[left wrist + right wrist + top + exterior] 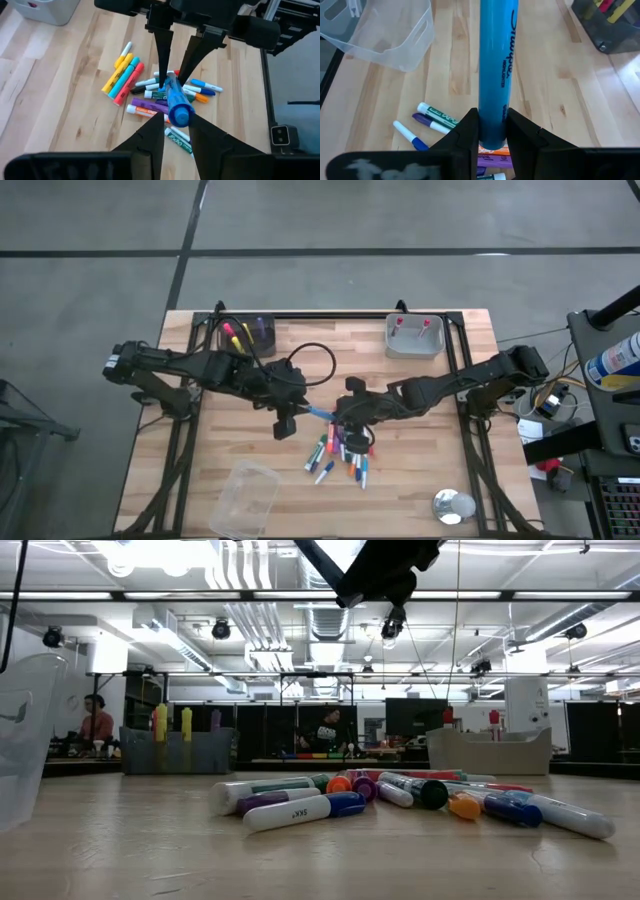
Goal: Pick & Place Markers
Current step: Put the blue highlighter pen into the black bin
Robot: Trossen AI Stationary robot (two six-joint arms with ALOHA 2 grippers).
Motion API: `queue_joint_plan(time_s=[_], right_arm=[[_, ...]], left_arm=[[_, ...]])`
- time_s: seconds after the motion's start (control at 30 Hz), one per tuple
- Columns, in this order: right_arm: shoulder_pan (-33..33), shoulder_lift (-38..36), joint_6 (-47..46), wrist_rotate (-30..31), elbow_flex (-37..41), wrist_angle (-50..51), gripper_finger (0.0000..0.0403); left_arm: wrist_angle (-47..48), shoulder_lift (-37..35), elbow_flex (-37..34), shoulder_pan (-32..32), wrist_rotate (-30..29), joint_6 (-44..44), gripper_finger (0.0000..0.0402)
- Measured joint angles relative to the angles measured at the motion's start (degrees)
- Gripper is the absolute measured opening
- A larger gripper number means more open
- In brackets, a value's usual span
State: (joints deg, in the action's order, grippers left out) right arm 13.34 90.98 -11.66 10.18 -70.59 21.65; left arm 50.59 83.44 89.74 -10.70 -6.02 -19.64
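Observation:
A thick blue marker (320,413) hangs in the air over the middle of the table, between my two grippers. My left gripper (177,117) comes from the table's left and is part open at one end of it. My right gripper (492,120) comes from the right and is shut on the other end. Below them several markers (340,455) of mixed colours lie loose in a pile on the wooden table (420,460), also seen in the low view (400,795). My left gripper is at the blue marker's rounded end (179,111), its two fingers still apart. It slants down from the table's left, roughly in line with the marker. The marker is lifted clear of the pile. My right gripper pinches the marker's other end (492,127) between its two fingers (467,132). It slants down from the table's right, in line with the marker. The barrel (497,60) runs straight away from the fingers, clear of the table.
A dark bin (248,335) holding a few markers stands at the far left. A grey bin (414,337) stands at the far right. A clear plastic container (245,500) lies near the front left, and a small round thing (453,505) at the front right.

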Motion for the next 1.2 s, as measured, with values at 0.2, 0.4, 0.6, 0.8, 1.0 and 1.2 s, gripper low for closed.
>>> queue_joint_plan(time_s=[0.2,0.4,0.6,0.8,1.0,1.2], right_arm=[[0.0,0.0,-0.2,0.0,0.0,0.1,0.0073],[0.0,0.0,-0.2,-0.4,0.0,0.3,0.0073],[0.0,0.0,-0.4,-0.3,0.0,0.4,0.0073],[0.0,0.0,-0.4,-0.2,0.0,0.4,0.0072],[0.0,0.0,-0.4,-0.1,0.0,0.4,0.0073],[0.0,0.0,-0.3,-0.2,0.0,0.4,0.0073]], left_arm=[[0.6,0.0,0.1,0.0,0.2,-0.1,0.0095],[2.8,0.0,0.0,0.1,0.5,-1.1,0.0140],[2.7,0.0,0.7,0.1,-1.2,-1.3,0.0199],[-0.4,0.0,0.0,0.1,-1.0,-1.5,0.0206],[-1.1,1.5,-0.1,0.1,-0.9,-1.5,0.0206],[-1.2,2.8,-0.3,0.0,0.5,-1.5,0.0206]])
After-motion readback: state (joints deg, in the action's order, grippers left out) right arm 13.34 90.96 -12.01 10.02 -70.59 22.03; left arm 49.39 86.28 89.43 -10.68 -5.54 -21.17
